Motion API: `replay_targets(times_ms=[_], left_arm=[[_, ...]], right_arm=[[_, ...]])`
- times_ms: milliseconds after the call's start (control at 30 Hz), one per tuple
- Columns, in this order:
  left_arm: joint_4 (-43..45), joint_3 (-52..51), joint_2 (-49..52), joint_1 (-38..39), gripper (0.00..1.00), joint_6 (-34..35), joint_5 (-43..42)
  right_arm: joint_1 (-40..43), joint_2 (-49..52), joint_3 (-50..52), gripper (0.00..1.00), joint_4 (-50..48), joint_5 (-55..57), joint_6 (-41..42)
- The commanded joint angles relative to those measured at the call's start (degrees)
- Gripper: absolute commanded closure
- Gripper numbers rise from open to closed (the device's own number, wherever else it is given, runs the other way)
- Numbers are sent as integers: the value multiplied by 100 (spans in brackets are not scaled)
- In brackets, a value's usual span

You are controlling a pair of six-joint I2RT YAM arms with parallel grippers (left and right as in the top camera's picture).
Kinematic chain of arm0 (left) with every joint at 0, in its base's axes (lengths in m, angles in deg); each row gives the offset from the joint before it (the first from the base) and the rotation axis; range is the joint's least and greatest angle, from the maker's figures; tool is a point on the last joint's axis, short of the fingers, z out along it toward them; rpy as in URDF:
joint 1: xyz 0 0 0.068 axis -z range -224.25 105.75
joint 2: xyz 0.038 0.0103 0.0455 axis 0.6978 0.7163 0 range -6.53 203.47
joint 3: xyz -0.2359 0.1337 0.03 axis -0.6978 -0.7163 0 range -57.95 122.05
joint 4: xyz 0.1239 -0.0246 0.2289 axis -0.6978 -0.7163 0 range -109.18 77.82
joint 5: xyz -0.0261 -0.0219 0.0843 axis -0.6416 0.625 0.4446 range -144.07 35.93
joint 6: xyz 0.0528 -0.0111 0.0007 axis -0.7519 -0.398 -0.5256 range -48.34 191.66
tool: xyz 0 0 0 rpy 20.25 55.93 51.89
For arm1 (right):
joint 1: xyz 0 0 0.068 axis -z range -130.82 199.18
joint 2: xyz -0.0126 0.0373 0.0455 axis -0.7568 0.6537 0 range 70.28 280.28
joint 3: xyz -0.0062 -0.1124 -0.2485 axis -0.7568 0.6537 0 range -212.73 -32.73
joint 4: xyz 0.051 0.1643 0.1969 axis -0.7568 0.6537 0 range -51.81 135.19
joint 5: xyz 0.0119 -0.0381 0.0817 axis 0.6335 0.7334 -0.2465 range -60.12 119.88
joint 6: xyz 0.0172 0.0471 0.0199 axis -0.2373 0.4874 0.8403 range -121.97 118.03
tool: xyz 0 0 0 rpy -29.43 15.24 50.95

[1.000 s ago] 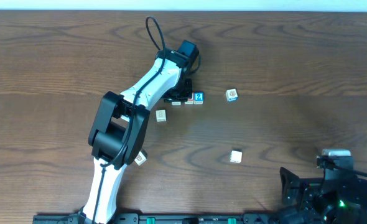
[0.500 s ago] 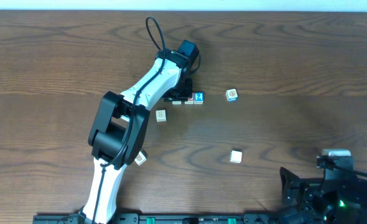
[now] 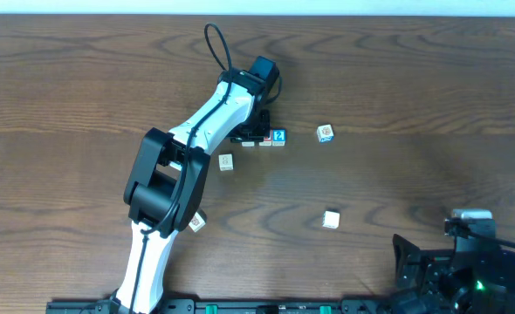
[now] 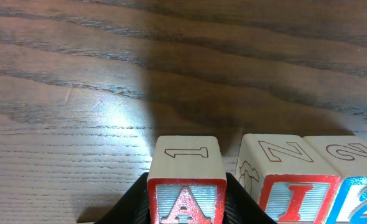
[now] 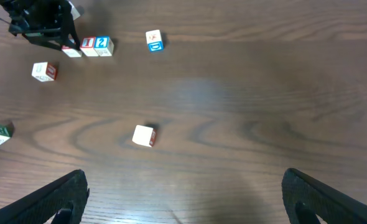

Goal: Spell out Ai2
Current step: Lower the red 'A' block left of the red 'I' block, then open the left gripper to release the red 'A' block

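While the left arm (image 3: 188,148) stretches out across the wooden table (image 3: 415,87), its left gripper (image 3: 250,133) is down at the near end of a short row of cubes. The left wrist view tells it best. The A cube (image 4: 186,202) sits dead centre at the bottom, red face toward the camera, with a black finger (image 4: 130,202) pressed to its left side and another to its right, so the jaws are closed in on that cube. Its underside is out of shot, so there's no telling whether it rests on the wood.

Just to the right of it, across a narrow gap, stands the I cube (image 4: 289,196), white with a red letter. Flush against that one is the 2 cube (image 4: 357,199) in blue, cut off by the frame edge. All three faces line up and read A, I, 2.

Over on the other side, the right gripper (image 5: 183,186) hangs well apart from the action, fingers spread wide with nothing between them.

Scattered around are a cube with an orange-and-blue mark (image 3: 326,133) to the right of the row, a plain cream cube (image 3: 330,219) nearer the right arm, a small pale cube (image 3: 227,162) beside the left arm, and another cube (image 3: 196,222) tucked by its elbow.
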Motion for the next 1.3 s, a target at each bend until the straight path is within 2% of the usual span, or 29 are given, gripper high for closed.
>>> replay_targets(times_ms=[0, 767, 1267], left_arm=[[4, -35, 87, -9, 63, 39, 7], [199, -35, 87, -13, 59, 39, 225], [697, -35, 87, -199, 55, 35, 501]], right_arm=[[-22, -11, 0, 1, -2, -4, 28], [-22, -11, 0, 1, -2, -4, 28], [-22, -11, 0, 1, -2, -4, 28]])
